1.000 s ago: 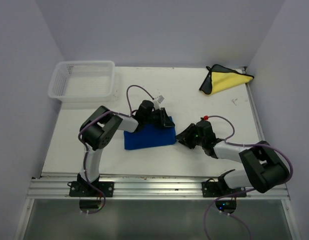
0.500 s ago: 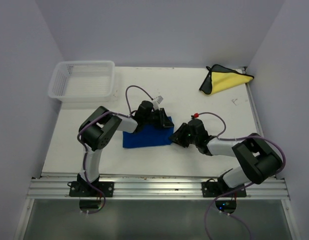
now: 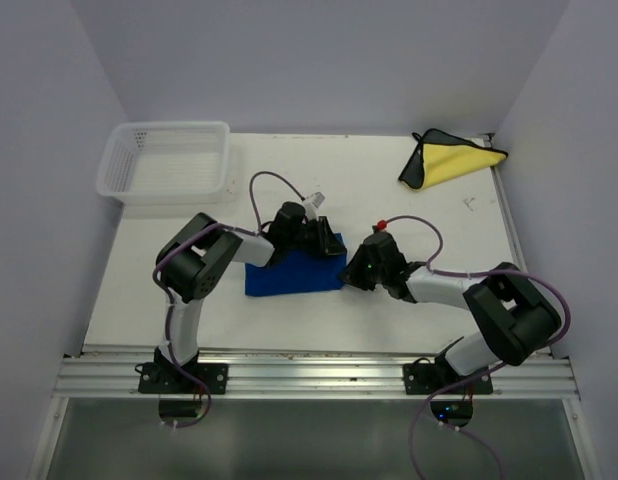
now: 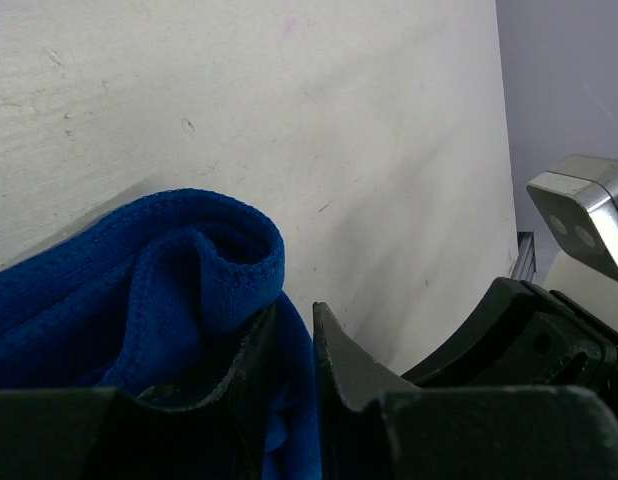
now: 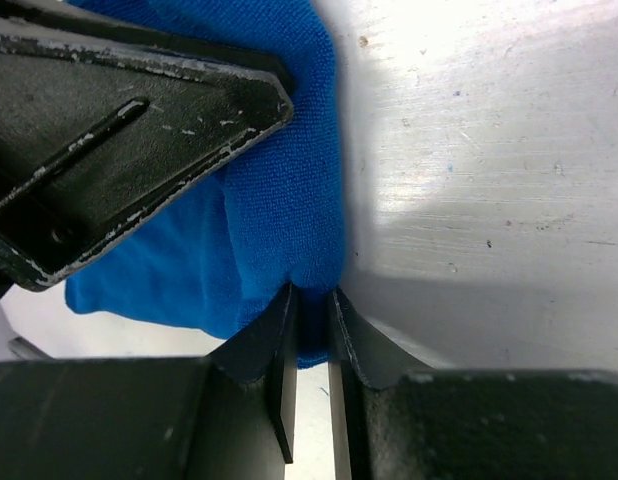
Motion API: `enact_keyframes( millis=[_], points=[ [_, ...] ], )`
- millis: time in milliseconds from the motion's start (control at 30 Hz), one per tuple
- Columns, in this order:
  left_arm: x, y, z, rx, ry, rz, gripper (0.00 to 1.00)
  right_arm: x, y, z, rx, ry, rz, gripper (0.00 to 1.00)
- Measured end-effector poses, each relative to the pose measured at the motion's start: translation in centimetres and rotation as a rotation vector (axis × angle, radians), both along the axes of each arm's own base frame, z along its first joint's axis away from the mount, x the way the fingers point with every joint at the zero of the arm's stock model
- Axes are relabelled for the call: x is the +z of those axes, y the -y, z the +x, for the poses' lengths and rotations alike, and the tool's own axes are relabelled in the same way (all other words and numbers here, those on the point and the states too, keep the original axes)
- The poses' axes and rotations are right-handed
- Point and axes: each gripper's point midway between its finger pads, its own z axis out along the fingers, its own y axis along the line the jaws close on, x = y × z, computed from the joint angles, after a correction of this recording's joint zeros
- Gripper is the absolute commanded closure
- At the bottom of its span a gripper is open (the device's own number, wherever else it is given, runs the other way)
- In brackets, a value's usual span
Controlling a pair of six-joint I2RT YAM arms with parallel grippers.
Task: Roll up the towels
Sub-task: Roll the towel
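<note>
Now both arms reach low over the white table (image 3: 409,195) toward its middle; the left arm is bent sharply and the right arm is stretched to the left. The left gripper (image 4: 289,325) has its jaws almost together, and a fold of the blue towel (image 3: 289,277) is pinched between them. The right gripper (image 5: 309,300) is clamped narrowly on the same towel's right edge. The yellow towel (image 3: 454,160) lies in the far right corner, well apart from the arms, and a white basket (image 3: 167,127) stands at the far left. Pale walls surround the table.
</note>
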Motion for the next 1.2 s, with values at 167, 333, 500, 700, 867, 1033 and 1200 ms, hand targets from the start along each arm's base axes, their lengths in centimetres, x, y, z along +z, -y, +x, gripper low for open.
enact_keyframes(
  millis=[167,333,500,700,867,1033,1200],
  points=[
    [0.0,-0.5,0.3,0.008,-0.010,0.005,0.73,0.2,-0.1,0.0,0.061,0.032,-0.060,1.00],
    [0.3,-1.7,0.8,0.018,-0.014,0.031,0.71,0.3,0.1,-0.1,0.128,0.054,-0.121,1.00],
    [0.5,-2.9,1.5,0.030,-0.008,0.054,0.73,0.4,0.1,-0.2,0.193,0.069,-0.158,1.00],
    [0.7,-3.9,2.0,0.047,-0.001,0.081,0.71,0.4,0.2,-0.4,0.226,0.074,-0.174,1.00],
    [1.2,-4.8,2.5,0.075,0.006,0.104,0.69,0.4,0.2,-0.6,0.250,0.081,-0.184,1.00],
    [1.5,-6.0,3.1,0.112,0.001,0.126,0.69,0.5,0.4,-1.4,0.293,0.092,-0.235,1.00],
    [1.7,-6.2,3.1,0.118,-0.017,0.127,0.69,0.7,0.4,-2.1,0.334,0.110,-0.321,1.00]
  ],
)
